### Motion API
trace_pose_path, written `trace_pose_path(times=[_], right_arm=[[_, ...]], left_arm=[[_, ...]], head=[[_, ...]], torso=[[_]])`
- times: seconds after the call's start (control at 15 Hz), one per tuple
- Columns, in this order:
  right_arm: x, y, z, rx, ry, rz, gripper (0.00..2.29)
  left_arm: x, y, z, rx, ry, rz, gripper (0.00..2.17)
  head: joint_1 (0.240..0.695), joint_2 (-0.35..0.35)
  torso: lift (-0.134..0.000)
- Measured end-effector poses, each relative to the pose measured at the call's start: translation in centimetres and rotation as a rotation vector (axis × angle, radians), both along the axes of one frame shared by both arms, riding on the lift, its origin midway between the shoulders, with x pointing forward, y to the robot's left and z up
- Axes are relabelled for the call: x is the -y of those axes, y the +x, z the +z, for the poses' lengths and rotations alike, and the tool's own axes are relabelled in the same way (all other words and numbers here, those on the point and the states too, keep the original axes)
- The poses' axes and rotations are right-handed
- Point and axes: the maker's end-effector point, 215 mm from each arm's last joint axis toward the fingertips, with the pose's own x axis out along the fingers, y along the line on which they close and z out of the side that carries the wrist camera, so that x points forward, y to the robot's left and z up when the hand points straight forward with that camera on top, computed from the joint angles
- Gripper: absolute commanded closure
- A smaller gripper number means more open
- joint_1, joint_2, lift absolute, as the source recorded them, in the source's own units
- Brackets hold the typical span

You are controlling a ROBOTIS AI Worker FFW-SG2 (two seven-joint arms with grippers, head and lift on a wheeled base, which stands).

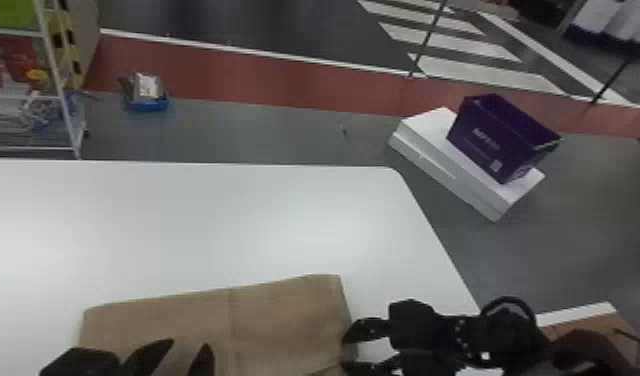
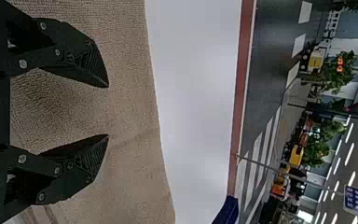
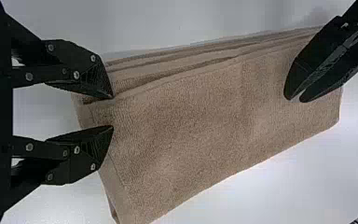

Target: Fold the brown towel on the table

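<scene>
White box; purple bin — atop.

Folded brown towel on table

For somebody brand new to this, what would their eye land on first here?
Probably the brown towel, lying in folded layers on the white table, with the left gripper over it and the right gripper at its right end, the left part open and the right closing. Next, likely the purple bin, tilted on a white block beyond the table's right side.
</scene>
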Motion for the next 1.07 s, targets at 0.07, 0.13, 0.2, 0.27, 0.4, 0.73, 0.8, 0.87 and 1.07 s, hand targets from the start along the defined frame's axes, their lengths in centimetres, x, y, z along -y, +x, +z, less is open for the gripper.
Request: trace_pose_path(times=[0.07, 0.13, 0.2, 0.27, 0.4, 0.73, 0.8, 0.87, 1.07], right_arm=[[0.2, -0.1, -0.3, -0.012, -0.005, -0.012, 1.05], [0.5, -0.3, -0.6, -0.03, -0.008, -0.027, 1.21], [0.7, -0.5, -0.9, -0.049, -0.01, -0.044, 1.42], [0.8, -0.7, -1.1, -0.062, -0.011, -0.052, 1.56], [0.8, -0.9, -1.2, -0.082, -0.005, -0.056, 1.66], [0.3, -0.4, 1.5, -0.05, 0.045, -0.058, 1.66], [0.3, -0.3, 2.7, -0.036, 0.063, -0.061, 1.66], [0.4, -0.3, 3.8, -0.027, 0.08, -0.063, 1.66], [0.5, -1.2, 6.2, -0.026, 0.11, -0.063, 1.66]], left_arm=[[0.0, 0.0, 0.0, 0.001, -0.001, -0.001, 0.6], [0.1, 0.0, 0.0, 0.001, -0.002, -0.005, 0.6], [0.1, 0.0, 0.1, 0.001, -0.003, -0.008, 0.6], [0.1, 0.0, 0.1, 0.002, -0.003, -0.009, 0.6], [0.1, 0.0, 0.1, 0.002, -0.002, -0.009, 0.6], [0.0, -0.2, 0.4, 0.003, -0.003, -0.009, 0.6], [0.0, -0.2, 0.4, 0.004, -0.004, -0.009, 0.6], [0.0, -0.3, 0.4, 0.004, -0.003, -0.008, 0.6], [-0.1, -0.3, 0.4, 0.004, 0.002, -0.008, 0.6]], head=[[0.695, -0.35], [0.695, -0.35], [0.695, -0.35], [0.695, -0.35], [0.695, -0.35], [0.695, -0.35], [0.695, -0.35], [0.695, -0.35], [0.695, -0.35]], torso=[[-0.124], [-0.124], [-0.124], [-0.124], [-0.124], [-0.124], [-0.124], [-0.124], [-0.124]])
